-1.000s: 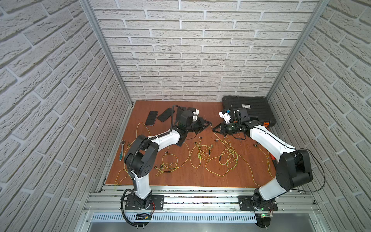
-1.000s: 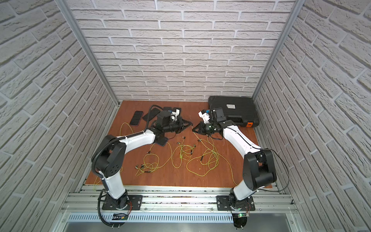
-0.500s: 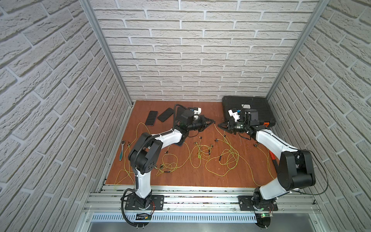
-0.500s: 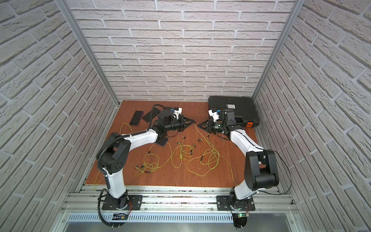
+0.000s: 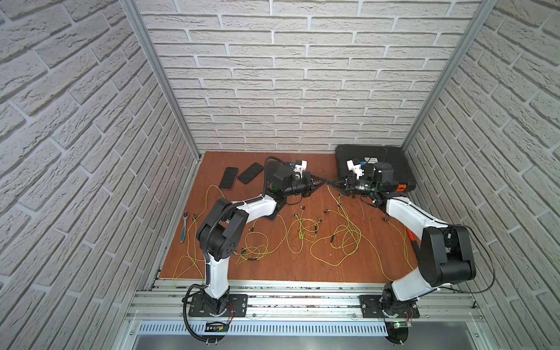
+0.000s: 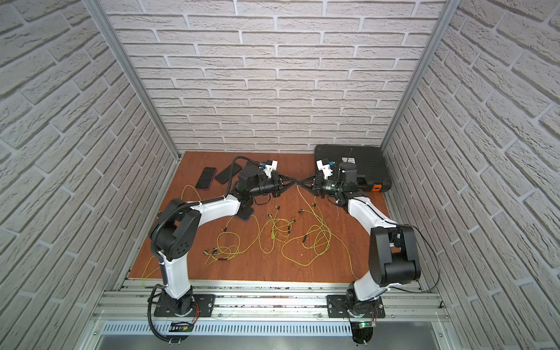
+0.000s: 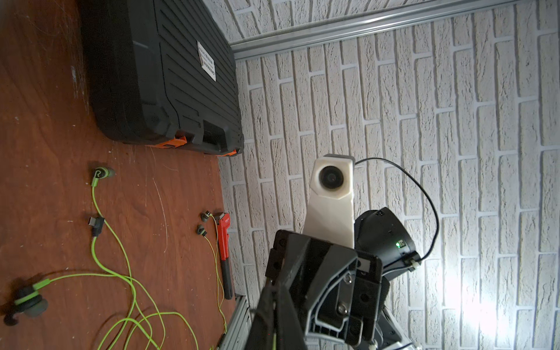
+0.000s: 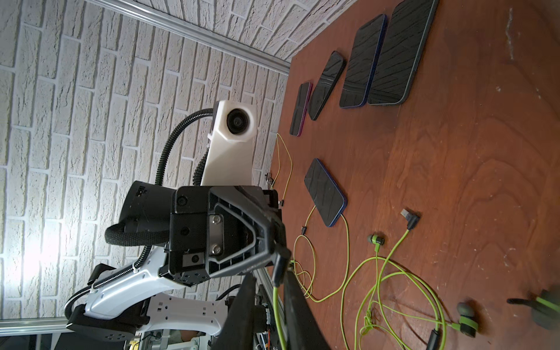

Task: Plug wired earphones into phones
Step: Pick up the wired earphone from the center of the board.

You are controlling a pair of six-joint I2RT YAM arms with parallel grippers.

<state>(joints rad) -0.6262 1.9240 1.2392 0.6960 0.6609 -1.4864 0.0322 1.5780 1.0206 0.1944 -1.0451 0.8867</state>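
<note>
Right wrist view: my right jaws run off the picture's edge; whether they bear on the plug (image 8: 278,265) between them, I cannot tell. Both top views — jaw tips too small to separate. One phone (image 5: 271,217) lies mostly under my left forearm (image 5: 257,206). Nearest earbud (image 8: 545,313) — blurred.
</note>
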